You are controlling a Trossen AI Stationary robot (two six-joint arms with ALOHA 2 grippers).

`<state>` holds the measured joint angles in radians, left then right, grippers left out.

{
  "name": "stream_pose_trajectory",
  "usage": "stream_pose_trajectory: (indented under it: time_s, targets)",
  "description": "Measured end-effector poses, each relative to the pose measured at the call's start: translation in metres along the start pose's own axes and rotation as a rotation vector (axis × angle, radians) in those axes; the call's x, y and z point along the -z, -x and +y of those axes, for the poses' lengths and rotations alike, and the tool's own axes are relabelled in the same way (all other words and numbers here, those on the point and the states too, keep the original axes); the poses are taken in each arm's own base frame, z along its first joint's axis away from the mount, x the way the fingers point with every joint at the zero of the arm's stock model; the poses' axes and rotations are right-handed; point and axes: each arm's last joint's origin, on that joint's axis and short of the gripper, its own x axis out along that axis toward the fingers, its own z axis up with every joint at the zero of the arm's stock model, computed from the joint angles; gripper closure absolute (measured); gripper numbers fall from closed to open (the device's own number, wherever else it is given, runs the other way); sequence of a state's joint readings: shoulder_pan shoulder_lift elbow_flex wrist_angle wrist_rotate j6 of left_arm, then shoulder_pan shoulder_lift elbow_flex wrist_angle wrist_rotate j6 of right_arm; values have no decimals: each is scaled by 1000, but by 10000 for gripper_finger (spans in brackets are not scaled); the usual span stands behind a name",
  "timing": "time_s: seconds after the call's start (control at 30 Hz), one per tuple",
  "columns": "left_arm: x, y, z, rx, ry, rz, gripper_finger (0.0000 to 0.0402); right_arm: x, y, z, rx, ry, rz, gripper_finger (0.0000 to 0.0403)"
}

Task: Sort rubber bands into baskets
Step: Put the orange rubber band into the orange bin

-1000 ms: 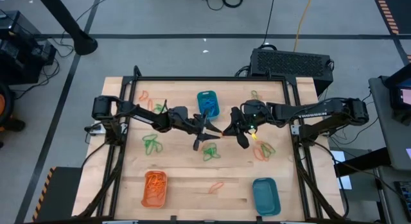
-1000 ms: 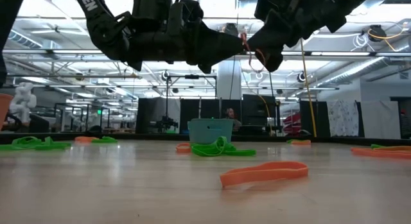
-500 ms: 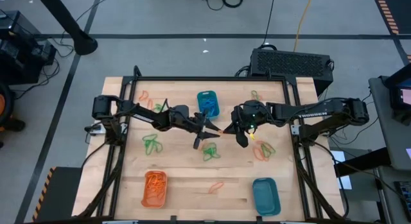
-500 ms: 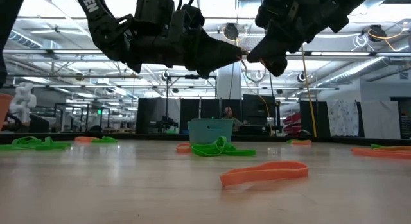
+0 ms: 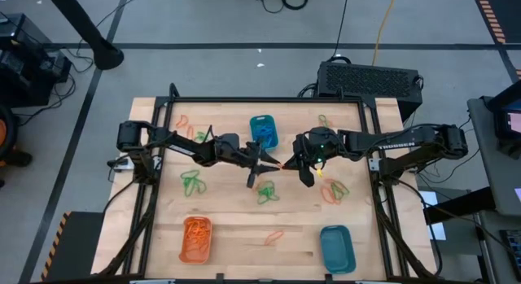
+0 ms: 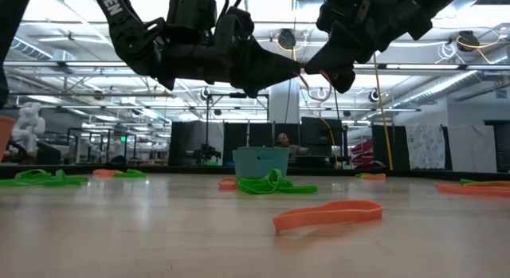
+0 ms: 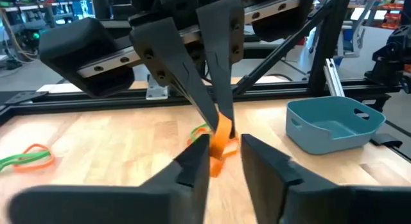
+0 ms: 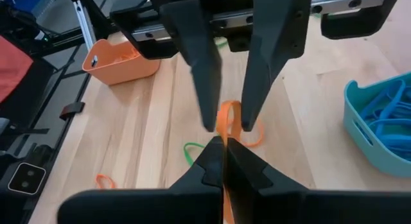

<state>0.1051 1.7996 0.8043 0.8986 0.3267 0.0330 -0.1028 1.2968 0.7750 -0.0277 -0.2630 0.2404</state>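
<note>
Nearest in the low view, a flat orange rubber band (image 6: 327,215) lies loose on the pale wooden counter (image 6: 159,230). Behind it sits a tangle of green rubber bands (image 6: 273,185), and more green loops (image 6: 36,178) lie toward the far left edge of that view.

Above mid-counter, both arms meet fingertip to fingertip, clear of the surface. The right pincer (image 8: 221,147) is shut on a thin orange rubber band (image 8: 229,121), which hangs as a loop between the two tools. The left pincer (image 7: 225,147) has its fingers (image 7: 196,156) set on either side of the same band with a narrow gap between them; whether they press on it cannot be told. In the high view the two pincers join at the middle of the counter (image 5: 281,164).

The rounded orange plastic basket (image 5: 195,238) stands at the near left corner with orange bands heaped inside. A teal-blue plastic basket (image 5: 337,247) stands at the near right. A second teal-blue basket (image 5: 262,130) stands at the far middle, holding blue bands. Scattered orange and green bands (image 5: 334,190) lie beside the right arm.
</note>
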Motion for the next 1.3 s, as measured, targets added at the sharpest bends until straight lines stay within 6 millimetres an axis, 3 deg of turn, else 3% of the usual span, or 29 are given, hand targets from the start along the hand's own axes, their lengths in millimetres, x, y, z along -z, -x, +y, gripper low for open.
stream_pose_trajectory:
  time_s: [0.13,0.43,0.67,0.9,1.1,1.3]
  targets:
    - [0,0,0,-2,-8,0,384,0,0,0,0,-1,0,403]
    - [0,0,0,-3,-10,0,398,0,0,0,-4,1,0,392]
    - [0,0,0,-3,-8,0,400,-1,3,1,-8,22,-5,306]
    - [-7,5,-3,-3,10,50,400,-6,18,10,-119,42,-23,210]
    - [-39,27,-24,19,29,141,401,-5,35,14,-113,77,-11,161]
    - [-62,67,-64,91,151,364,401,-4,36,19,-126,105,-9,147]
